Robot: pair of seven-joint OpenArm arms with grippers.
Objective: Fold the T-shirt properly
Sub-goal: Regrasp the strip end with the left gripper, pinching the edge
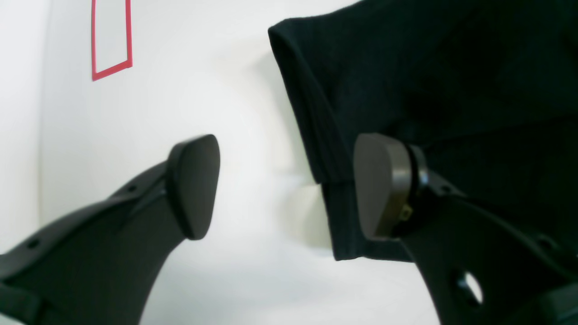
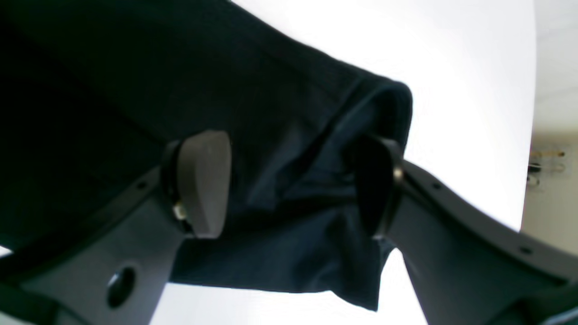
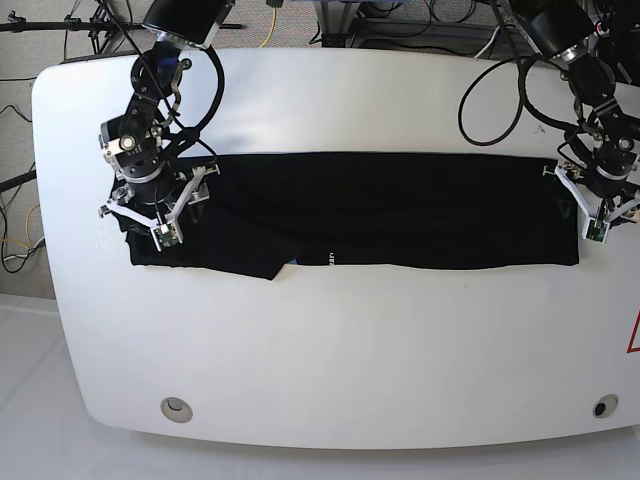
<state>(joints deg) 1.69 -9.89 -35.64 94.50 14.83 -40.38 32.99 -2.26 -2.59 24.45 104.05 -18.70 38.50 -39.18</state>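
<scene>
T-shirt lies beneath both wide-open pincers, left, right.

Black shirt with tiny white lettering, glossy white table, red outline upper left, dark-grey tools.

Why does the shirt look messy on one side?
The T-shirt lies in a long flat band, but its end under the right gripper is rumpled, and a flap pokes out below the straight bottom edge. The other end looks neat.
</scene>
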